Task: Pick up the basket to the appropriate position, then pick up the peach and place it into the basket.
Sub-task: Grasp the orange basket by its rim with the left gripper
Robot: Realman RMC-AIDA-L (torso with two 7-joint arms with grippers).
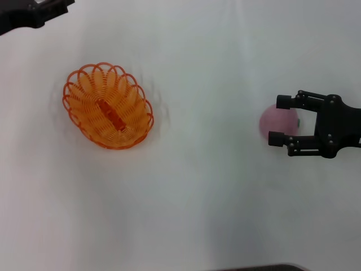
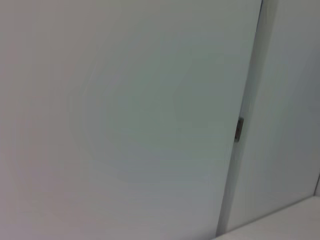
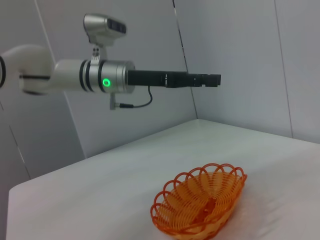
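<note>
Basket (image 1: 108, 106) seen resting on the white table (image 1: 186, 214), toward the left, empty, with nothing gripping it; also visible in the right wrist view (image 3: 200, 207), standing free on the tabletop. Judged not yet set in its place, so first step apparently still to do.

Peach (image 1: 276, 123) lying on the table well apart from the basket, far to the right, not yet lifted. Right gripper (image 1: 278, 120) positioned at the peach, fingers spread wide, one fingertip on each side of the fruit, neither clearly touching it. Judged to be the approach for the grasp, with no squeeze made yet.

Left gripper (image 1: 53, 8) raised at the far left corner, away from the basket, holding nothing; seen side-on in the right wrist view (image 3: 207, 79), high above the table. Finger opening there: wide.

Left to do: setting the basket in its place, closing on the peach, lifting, carrying across, dropping into the basket.
</note>
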